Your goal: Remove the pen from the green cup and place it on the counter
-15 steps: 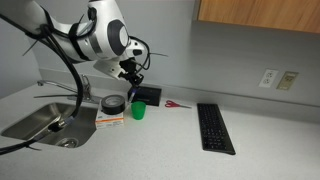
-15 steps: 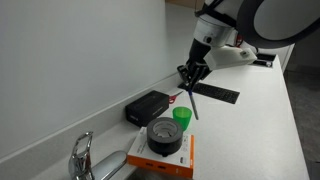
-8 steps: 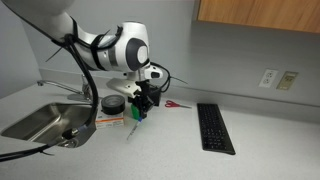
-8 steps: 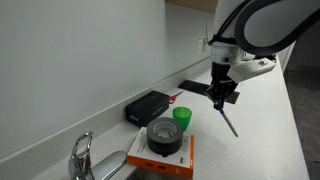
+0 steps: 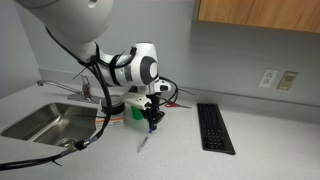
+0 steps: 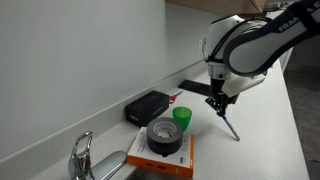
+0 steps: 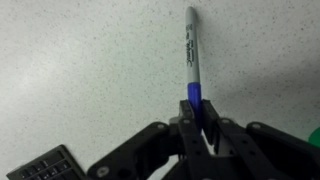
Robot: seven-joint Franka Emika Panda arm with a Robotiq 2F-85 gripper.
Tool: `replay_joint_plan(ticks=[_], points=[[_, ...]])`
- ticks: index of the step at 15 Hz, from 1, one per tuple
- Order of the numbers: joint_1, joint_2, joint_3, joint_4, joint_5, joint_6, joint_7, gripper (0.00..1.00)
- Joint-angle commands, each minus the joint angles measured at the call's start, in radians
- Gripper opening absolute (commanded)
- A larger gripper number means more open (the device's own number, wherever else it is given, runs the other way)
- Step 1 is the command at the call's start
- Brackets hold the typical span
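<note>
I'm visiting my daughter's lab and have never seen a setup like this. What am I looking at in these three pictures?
This is a single robot arm with a two-fingered gripper at its end. Two pictures come from cameras standing off to the side. The third comes from a camera on the arm's wrist, looking past the gripper's fingers.

The gripper is shut on a pen. It holds the pen by its blue end, pointing down at the pale counter. The tip is close to the surface, but I cannot tell if it touches.

The green cup stands nearby with nothing sticking out of it. Also on the counter are a black keyboard, a roll of black tape and a flat black box. A steel sink is set into it.
</note>
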Motion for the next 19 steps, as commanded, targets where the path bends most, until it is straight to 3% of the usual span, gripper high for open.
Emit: replay_joint_plan(ticks=[1,2,10,19], points=[[0.011,0.059,-0.009,0.064,-0.029,-0.001,0.024,0.27],[0.015,0.065,-0.012,0.071,-0.036,0.004,0.028,0.42],[0.026,0.069,-0.009,0.108,-0.035,0.022,0.017,0.99],[0.023,0.067,-0.006,0.11,-0.017,0.019,-0.002,1.0]])
